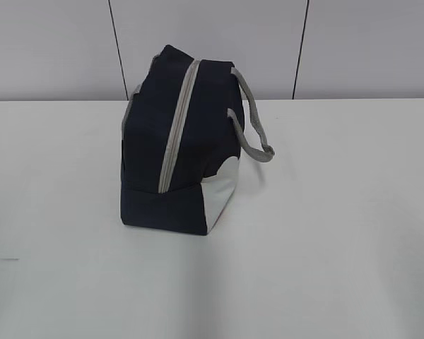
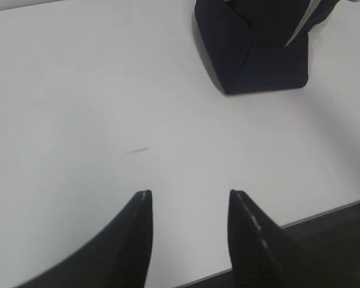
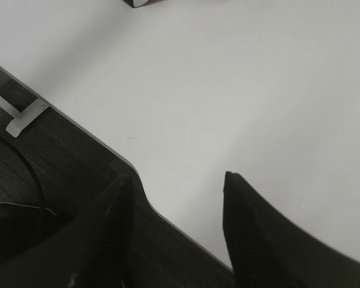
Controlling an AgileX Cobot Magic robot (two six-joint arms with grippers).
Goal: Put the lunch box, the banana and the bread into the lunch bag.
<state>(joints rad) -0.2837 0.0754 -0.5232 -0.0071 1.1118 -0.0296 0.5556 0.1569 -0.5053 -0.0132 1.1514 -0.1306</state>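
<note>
The navy-blue lunch bag [image 1: 177, 145] stands on the white table [image 1: 325, 233] with its grey zipper [image 1: 178, 127] closed along the top and end, a white lower corner panel and grey strap handles [image 1: 253, 123]. Its end also shows in the left wrist view [image 2: 261, 51], and a corner in the right wrist view [image 3: 141, 2]. The lunch box, the banana and the bread are out of view. My left gripper [image 2: 189, 193] is open and empty over the table near its front edge. My right gripper [image 3: 179, 175] is open and empty over the table edge. Neither gripper shows in the exterior view.
The table's front edge [image 2: 324, 211] runs under both grippers, with dark floor beyond it. A grey tape strip [image 3: 25, 117] and a thin cable [image 3: 33, 174] lie on the dark surface below the table. A panelled grey wall [image 1: 212, 42] stands behind.
</note>
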